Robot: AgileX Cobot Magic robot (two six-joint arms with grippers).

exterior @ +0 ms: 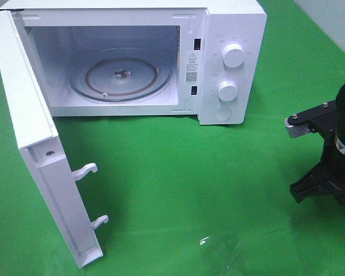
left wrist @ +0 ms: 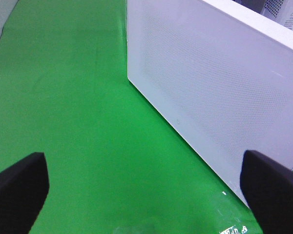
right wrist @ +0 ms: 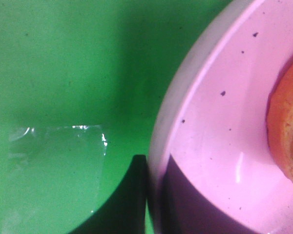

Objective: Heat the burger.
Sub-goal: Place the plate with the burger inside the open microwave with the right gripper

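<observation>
Burger [right wrist: 288, 126]: only a sliver of orange-brown bun shows, at the edge of the right wrist view. It sits on the pink speckled plate [right wrist: 210, 122], which is on the green cloth [exterior: 190, 172], outside the microwave [exterior: 230, 57].

Right claw [right wrist: 154, 165]: closed on the plate rim, one dark finger outside it and one inside.
Left claw [left wrist: 144, 195]: fingers wide apart, holding nothing, beside the outer face of the door [left wrist: 210, 83].

Step in hand (judged): lift the plate by its rim and carry it into the oven.
- A one-sided rim pinch will likely let the far side sag, so lift slowly and keep the plate level or the burger may slide.
- The door is swung fully open. Go in straight from the front, clear of its two latch hooks.
- Set down centred on the turntable [exterior: 121, 75].

Views:
- High camera shows the empty cavity, the door and the right arm [exterior: 333, 144] at its right edge. It shows only a sliver of the plate, no burger and no left claw.
- Right wrist shows the grip and the load.
- Left wrist alone shows the left claw's spread.
</observation>
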